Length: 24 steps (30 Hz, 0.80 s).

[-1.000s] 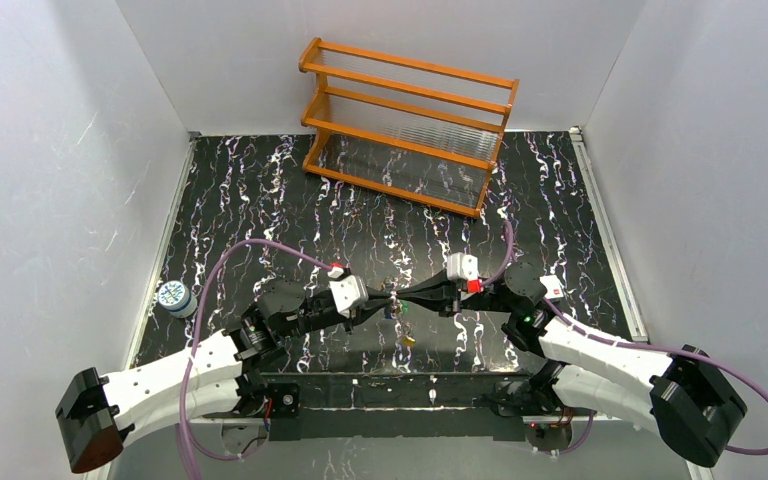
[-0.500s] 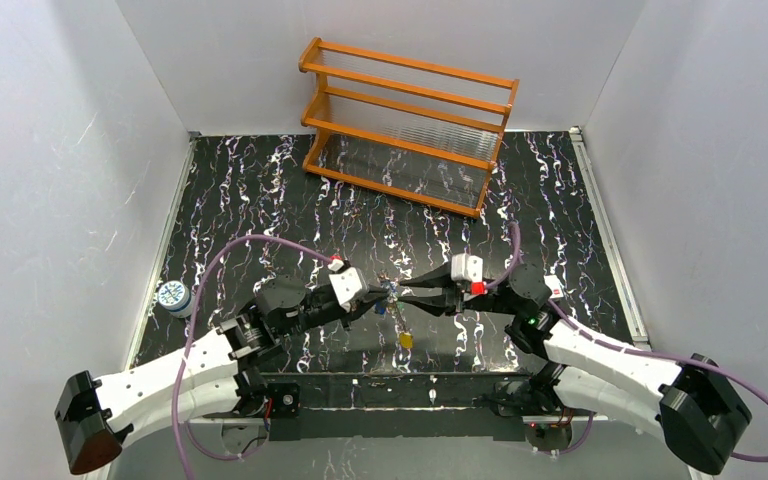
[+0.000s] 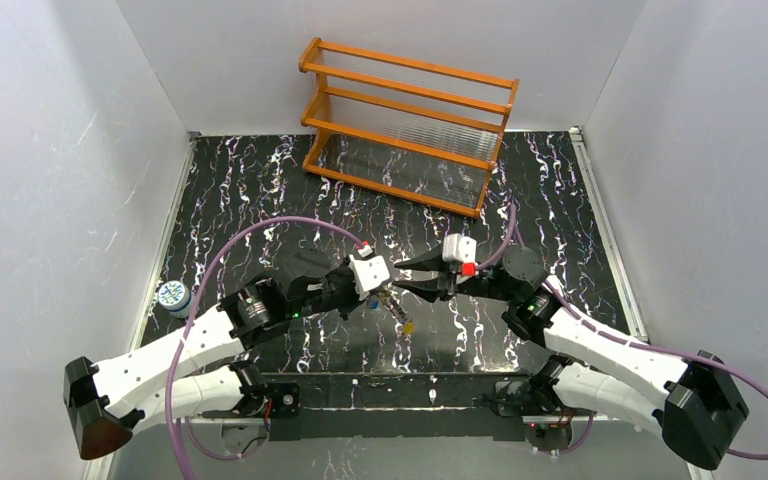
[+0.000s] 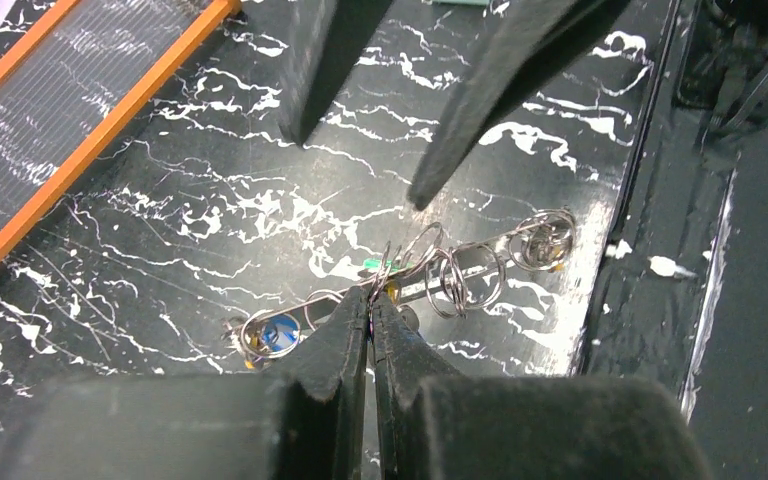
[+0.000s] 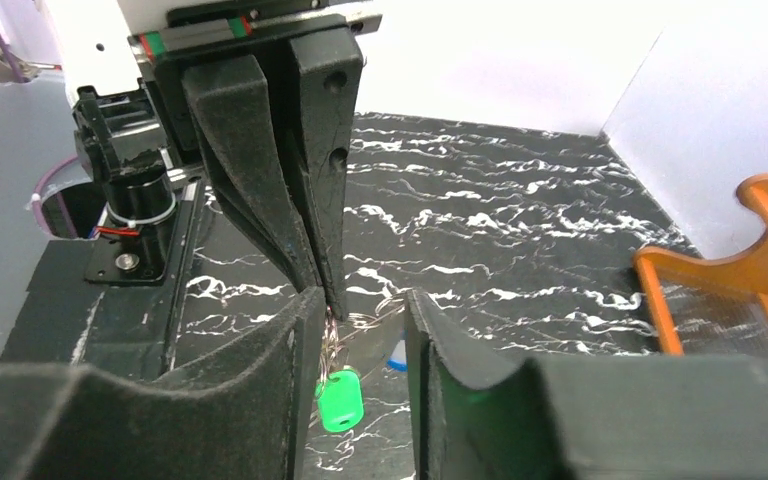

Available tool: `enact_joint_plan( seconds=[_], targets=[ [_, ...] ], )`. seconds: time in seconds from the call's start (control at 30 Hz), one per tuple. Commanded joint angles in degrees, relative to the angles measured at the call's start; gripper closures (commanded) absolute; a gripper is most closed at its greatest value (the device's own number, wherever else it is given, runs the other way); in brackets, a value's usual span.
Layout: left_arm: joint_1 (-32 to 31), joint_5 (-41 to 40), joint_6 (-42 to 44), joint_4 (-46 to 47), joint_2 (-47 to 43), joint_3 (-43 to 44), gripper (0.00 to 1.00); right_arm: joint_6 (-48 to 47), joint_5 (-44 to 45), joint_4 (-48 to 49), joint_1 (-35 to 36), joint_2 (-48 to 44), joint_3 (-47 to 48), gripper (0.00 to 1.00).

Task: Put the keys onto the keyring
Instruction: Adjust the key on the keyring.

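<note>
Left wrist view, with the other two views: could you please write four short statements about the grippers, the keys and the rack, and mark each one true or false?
1. The left gripper is shut on the keyring. True.
2. The right gripper is shut. False: its jaws stand apart.
3. The wooden rack stands at the far side of the table. True.
4. The green key lies inside the rack. False: it hangs between the right gripper's fingers.
</note>
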Motion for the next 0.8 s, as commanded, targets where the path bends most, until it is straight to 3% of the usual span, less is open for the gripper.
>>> enact_joint_plan(
  seconds=[0.0,0.2,0.6,0.77],
  targets=[
    [-0.1,-0.2,4.4,-7.4,1.5,5.8,1.00,0.1,-2.4,-1.2,0.1,2.7,3.5,0.60],
    [0.0,0.2,5.1,-7.8,2.3,6.7,1.00,0.4,-5.8,-2.1,0.1,6.9,5.0,0.65],
    [0.0,0.8,3.6,-6.4,2.5,6.4,1.00,0.3,-9.7,-3.6,0.1,11.9,6.7,0.64],
    [0.0,1.2,3.0,-5.3,2.2,5.8,1.00,0.0,-10.0,-3.8,0.1,13.5,6.9,0.72]
  ],
)
